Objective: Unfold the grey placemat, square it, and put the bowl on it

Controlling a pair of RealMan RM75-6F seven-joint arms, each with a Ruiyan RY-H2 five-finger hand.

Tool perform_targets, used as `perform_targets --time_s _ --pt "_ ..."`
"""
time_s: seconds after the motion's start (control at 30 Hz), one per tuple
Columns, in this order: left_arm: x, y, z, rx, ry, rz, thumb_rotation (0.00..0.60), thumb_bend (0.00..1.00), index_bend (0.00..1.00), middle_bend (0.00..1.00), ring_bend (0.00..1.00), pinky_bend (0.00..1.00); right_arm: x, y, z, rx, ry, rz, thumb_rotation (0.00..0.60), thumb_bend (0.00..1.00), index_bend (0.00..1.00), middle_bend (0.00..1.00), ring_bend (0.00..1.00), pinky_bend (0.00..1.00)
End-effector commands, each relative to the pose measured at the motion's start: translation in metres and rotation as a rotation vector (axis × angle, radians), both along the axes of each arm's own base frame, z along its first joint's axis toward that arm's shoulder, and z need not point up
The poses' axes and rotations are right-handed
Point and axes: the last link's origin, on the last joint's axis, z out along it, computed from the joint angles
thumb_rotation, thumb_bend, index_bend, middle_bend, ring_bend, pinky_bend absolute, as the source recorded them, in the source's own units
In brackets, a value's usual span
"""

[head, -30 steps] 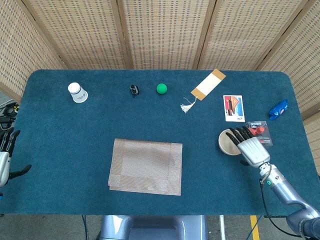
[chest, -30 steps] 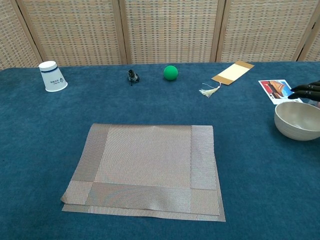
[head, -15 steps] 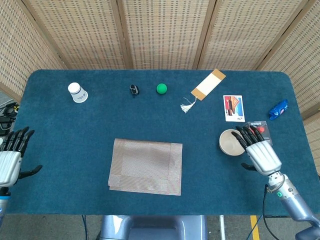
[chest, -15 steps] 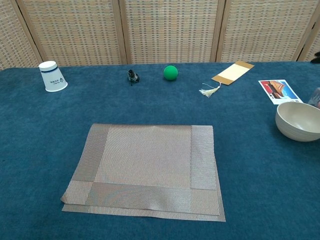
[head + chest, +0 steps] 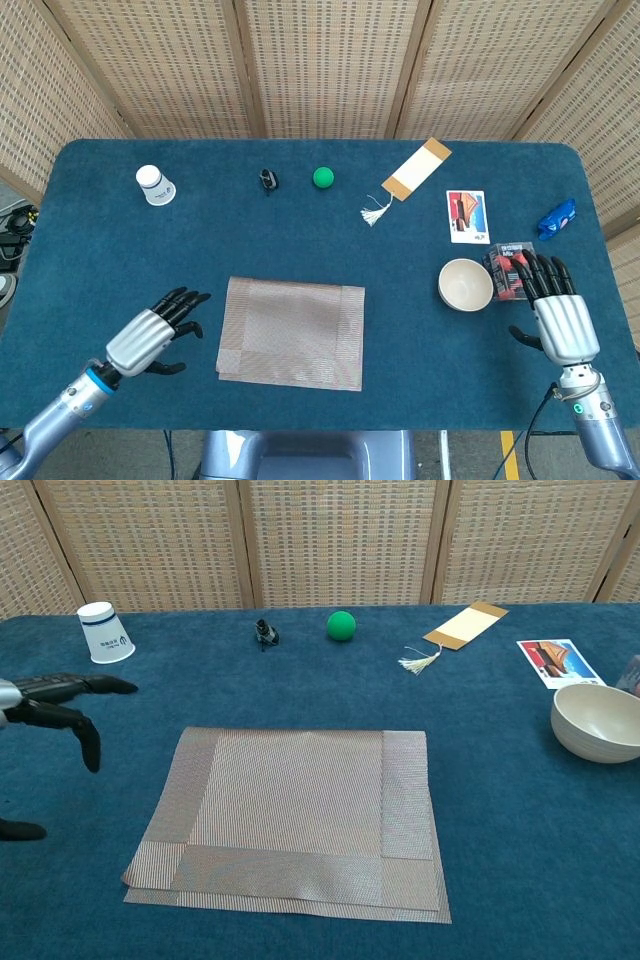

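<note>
Grey woven placemat [image 5: 291, 333], folded double on the blue surface [image 5: 300, 230], near its front edge and roughly midway across. In the chest view a lower layer peeks out along the front edge, so I judge the fold to run along the far or side edge, with the loose edges toward me. The weave looks thin and semi-stiff: light, likely to slide on the cloth rather than drape, and best taken by pinching the top layer at a front corner while something pins the layer beneath. My left robot hand [image 5: 152, 333] hovers just beside the mat's left edge, fingers spread and empty, tips pointing toward the mat but not touching it. My right robot hand [image 5: 560, 312] is also spread and empty, just to the right of the bowl [image 5: 466, 284], with a clear gap between them. The bowl stands upright, well to the right of the mat. It appears rigid, smooth and possibly breakable; I judge a grip across the rim to be safest. A small red-and-black packet [image 5: 509, 270] lies under the right fingertips [image 5: 534, 268].
</note>
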Motion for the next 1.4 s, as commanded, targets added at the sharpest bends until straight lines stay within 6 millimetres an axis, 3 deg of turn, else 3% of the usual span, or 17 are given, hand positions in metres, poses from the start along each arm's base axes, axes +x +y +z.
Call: perform_targets --time_s 0.03,0.23,0.63,1.07,1.4 --pt "0.004 0.005 -0.019 -0.061 0.035 -0.030 0.600 0.10 0.47 0.00 0.00 0.00 -0.003 0.002 0.001 -0.019 -0.001 -0.012 0.600 0.00 0.00 0.00 0.00 0.00" --pt "0.002 0.010 -0.039 -0.108 0.090 -0.048 0.600 0.23 0.49 0.00 0.00 0.00 -0.010 0.005 0.003 -0.052 -0.023 -0.031 0.600 0.00 0.00 0.00 0.00 0.00" --pt "-0.004 -0.001 -0.060 -0.131 0.143 -0.084 0.600 0.23 0.48 0.00 0.00 0.00 -0.019 0.003 0.002 -0.045 -0.019 -0.046 0.600 0.00 0.00 0.00 0.00 0.00" --pt "-0.007 0.009 -0.072 -0.118 0.144 -0.055 0.600 0.23 0.48 0.00 0.00 0.00 -0.021 0.002 0.004 -0.048 -0.024 -0.051 0.600 0.00 0.00 0.00 0.00 0.00" --pt "0.004 0.011 -0.079 -0.128 0.126 -0.080 0.600 0.23 0.48 0.00 0.00 0.00 -0.022 0.001 0.003 -0.047 -0.025 -0.049 0.600 0.00 0.00 0.00 0.00 0.00"
